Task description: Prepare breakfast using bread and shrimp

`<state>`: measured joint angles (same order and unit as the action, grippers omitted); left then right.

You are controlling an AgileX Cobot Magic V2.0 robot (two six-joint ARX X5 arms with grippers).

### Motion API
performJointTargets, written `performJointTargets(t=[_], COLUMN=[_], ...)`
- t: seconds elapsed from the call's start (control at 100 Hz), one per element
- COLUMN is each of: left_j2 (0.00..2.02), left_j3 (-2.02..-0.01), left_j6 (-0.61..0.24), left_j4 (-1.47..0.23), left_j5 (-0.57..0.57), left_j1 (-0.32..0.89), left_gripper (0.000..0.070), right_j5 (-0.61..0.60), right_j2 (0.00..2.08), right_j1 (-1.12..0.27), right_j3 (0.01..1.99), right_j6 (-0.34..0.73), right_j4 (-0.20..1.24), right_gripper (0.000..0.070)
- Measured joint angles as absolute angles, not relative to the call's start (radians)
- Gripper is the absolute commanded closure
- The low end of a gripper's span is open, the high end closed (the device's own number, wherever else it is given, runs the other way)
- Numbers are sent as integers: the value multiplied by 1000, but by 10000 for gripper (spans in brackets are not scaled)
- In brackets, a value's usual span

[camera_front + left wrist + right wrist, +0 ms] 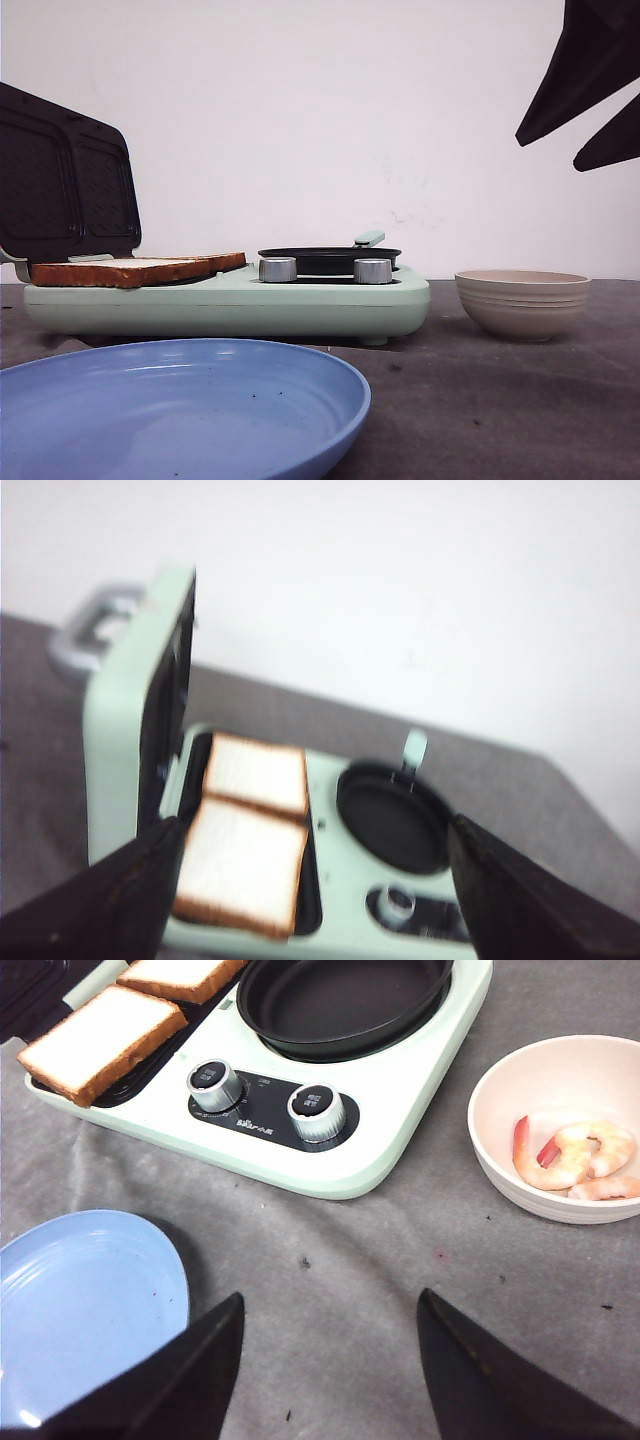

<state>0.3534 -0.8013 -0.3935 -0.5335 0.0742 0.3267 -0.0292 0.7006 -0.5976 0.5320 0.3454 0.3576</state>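
Observation:
Two slices of bread (245, 845) lie side by side on the dark sandwich plate of a mint-green breakfast maker (300, 300), whose lid (60, 180) stands open. In the front view the crust edge and some of the white top of the bread (130, 268) show. Pink shrimp (575, 1155) lie in a beige bowl (520, 1195). My left gripper (318, 820) hangs open above the maker, holding nothing. My right gripper (331, 1293) is open and empty over the grey table in front of the maker; it shows high at the right as the gripper (547, 150) in the front view.
A round black pan (340, 1000) sits on the maker's right half, behind two metal knobs (215, 1082). A blue plate (180, 410) lies at the table's front left. The beige bowl (522, 303) stands to the right of the maker.

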Motion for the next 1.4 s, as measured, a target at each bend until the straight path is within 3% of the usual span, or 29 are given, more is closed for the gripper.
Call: performJointTargets(t=[0.45, 0.72, 0.96, 1.26, 1.4], left_j2=[584, 680, 734, 922, 1023], left_j3=[-1022, -1108, -1108, -1108, -1108], left_j6=[-430, -484, -555, -712, -756], left_j4=[-573, -594, -565, -415, -374], left_j5=[55, -13, -226, -663, -731], left_j1=[278, 158, -48, -389, -437], left_gripper=[225, 225, 225, 225, 225], right_j5=[-30, -30, -30, -30, -30], right_j2=[701, 701, 701, 701, 701], right_j1=[-598, -598, -598, -598, -598], right_j3=[532, 532, 532, 532, 532], right_j6=[345, 339, 327, 318, 318], right_j4=[358, 358, 358, 358, 356], right_gripper=[371, 371, 371, 371, 371])
